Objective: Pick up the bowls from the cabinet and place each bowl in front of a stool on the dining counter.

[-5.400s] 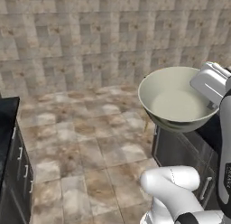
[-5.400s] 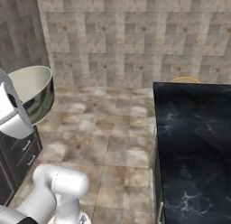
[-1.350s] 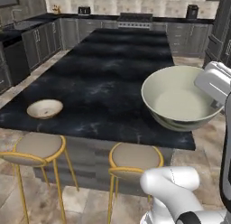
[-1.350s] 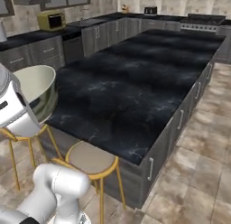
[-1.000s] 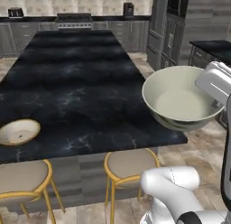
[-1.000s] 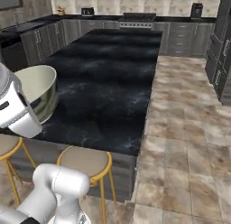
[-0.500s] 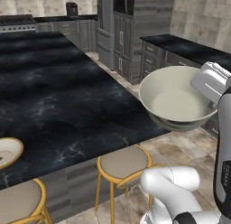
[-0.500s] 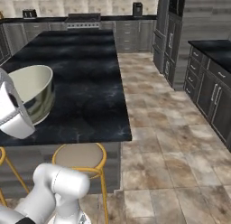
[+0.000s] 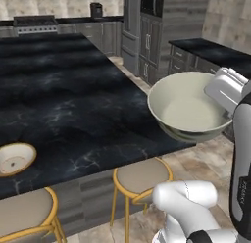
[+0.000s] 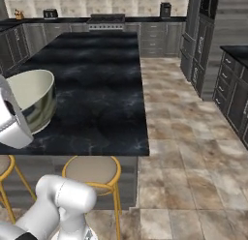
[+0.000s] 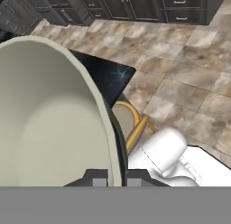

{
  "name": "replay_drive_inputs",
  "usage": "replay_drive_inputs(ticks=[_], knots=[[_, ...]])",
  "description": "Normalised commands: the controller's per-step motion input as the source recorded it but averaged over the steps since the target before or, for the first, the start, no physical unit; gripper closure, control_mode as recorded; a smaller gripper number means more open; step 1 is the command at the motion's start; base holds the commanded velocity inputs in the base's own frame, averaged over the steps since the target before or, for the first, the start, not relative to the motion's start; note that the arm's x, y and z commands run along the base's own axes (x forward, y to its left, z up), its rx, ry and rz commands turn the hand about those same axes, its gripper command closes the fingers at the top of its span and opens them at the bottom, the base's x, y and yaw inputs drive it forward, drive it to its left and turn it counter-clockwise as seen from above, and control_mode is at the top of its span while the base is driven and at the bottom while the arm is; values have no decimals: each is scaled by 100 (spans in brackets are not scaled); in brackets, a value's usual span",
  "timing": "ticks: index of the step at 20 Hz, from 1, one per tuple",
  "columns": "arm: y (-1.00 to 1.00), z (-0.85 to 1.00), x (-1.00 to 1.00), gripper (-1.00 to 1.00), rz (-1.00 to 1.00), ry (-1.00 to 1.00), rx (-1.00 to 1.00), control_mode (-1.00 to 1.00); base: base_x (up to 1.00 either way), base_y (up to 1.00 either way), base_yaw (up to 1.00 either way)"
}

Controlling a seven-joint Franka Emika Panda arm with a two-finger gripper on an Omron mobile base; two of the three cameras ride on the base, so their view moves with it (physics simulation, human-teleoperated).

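My gripper [image 11: 116,177] is shut on the rim of the deep cream-green bowl [image 11: 45,123]. It holds the bowl in the air over the near right corner of the dining counter [image 9: 73,100]. In the left base view the bowl [image 9: 188,107] hangs left of the gripper [image 9: 216,97]. In the right base view the bowl [image 10: 31,98] sits just right of the gripper [image 10: 14,117]. A shallow cream bowl [image 9: 14,157] rests on the counter in front of the left stool [image 9: 22,212]. The right stool [image 9: 142,176] stands below the held bowl. Cabinets are in view.
Tall dark units [image 9: 157,21] and low grey drawer units with a black top [image 9: 211,53] line the right wall. A stove and worktops [image 10: 106,19] run along the back. Stone-tile floor [image 10: 184,137] lies open right of the counter.
The whole picture has swung, so the camera moved with the base. The counter's corner and right stool now sit nearer the held bowl. The gripper stays shut on the bowl.
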Motion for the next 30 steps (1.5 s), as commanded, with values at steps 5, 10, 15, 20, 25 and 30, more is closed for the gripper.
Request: replay_drive_inputs(ticks=[5, 10, 15, 20, 25, 30], knots=[[0, 0, 0, 100, 0, 0, 0, 100, 76, -1, 41], [-29, -22, 80, 100, 1, 4, 0, -100, 20, -2, 3], [-31, -47, 99, 100, -2, 4, 0, -100, 0, 0, 0], [-1, -64, 77, 100, -1, -3, 1, -100, 0, 0, 0], [-3, -68, 64, 100, -1, -14, 14, -100, 0, 0, 0], [-7, -33, 51, 100, 0, -3, 20, -100, 0, 0, 0]])
